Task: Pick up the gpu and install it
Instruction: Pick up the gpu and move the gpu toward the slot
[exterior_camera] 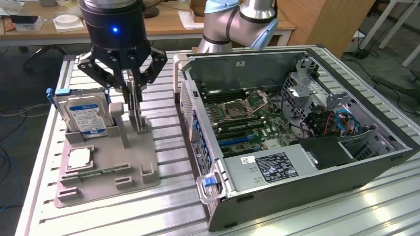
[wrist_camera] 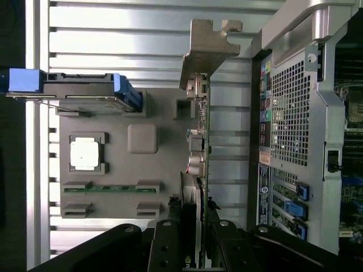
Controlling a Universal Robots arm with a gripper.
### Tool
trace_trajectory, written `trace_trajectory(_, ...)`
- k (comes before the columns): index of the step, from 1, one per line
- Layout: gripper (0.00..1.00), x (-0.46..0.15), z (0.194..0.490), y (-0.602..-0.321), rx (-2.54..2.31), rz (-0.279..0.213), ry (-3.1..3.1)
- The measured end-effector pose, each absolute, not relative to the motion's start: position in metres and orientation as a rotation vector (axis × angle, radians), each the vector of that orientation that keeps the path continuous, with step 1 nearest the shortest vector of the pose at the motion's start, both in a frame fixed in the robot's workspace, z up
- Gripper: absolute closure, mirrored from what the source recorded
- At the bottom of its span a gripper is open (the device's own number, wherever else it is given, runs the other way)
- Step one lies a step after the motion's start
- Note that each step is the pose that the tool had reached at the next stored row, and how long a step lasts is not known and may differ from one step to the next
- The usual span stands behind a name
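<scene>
The hand's (wrist_camera: 194, 207) dark fingers (wrist_camera: 170, 238) sit closest in the wrist view. They are drawn in narrow on the gpu (wrist_camera: 203, 141), with one pad against each face of the card. The gpu stands on edge in a slot of the grey holder tray (wrist_camera: 113, 170). Its green circuit board faces the computer case (wrist_camera: 289, 113), and its silvery bracket (wrist_camera: 207, 48) juts out past the tray's end.

In the exterior view the hand (exterior_camera: 131, 101) hangs straight down over the tray (exterior_camera: 131, 167), its linkages spread above and its fingers pinched on the upright gpu (exterior_camera: 139, 118). The card's lower edge is down in the holder.

The tray lies on the slatted aluminium worktop (exterior_camera: 131, 211), toward the edge at the exterior view's left. A hard drive (exterior_camera: 82, 115) with a blue-white label stands upright at the tray's far end, just beside the gpu. A square processor chip (exterior_camera: 80, 158) lies flat in a recess nearer the tray's front. A narrow green memory stick (exterior_camera: 98, 172) lies just in front of the chip.

The open case (exterior_camera: 295, 196) lies on its side near the tray, toward the edge at the exterior view's right. Its motherboard (exterior_camera: 249, 118) faces up and a labelled power supply (exterior_camera: 272, 167) sits at its near end. The robot arm (exterior_camera: 236, 24) rises behind the case at the worktop's far edge.
</scene>
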State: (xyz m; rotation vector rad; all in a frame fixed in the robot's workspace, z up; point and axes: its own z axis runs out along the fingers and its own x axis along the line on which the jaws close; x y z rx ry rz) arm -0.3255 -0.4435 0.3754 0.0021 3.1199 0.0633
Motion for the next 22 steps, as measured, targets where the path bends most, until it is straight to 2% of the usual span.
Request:
trace_trajectory(3, 0.73, -0.325, 0.376, -0.444, 0.002, 0.043, 3.12)
trace_trajectory(22, 0.73, -0.325, 0.402, -0.444, -0.002, 0.043, 3.12)
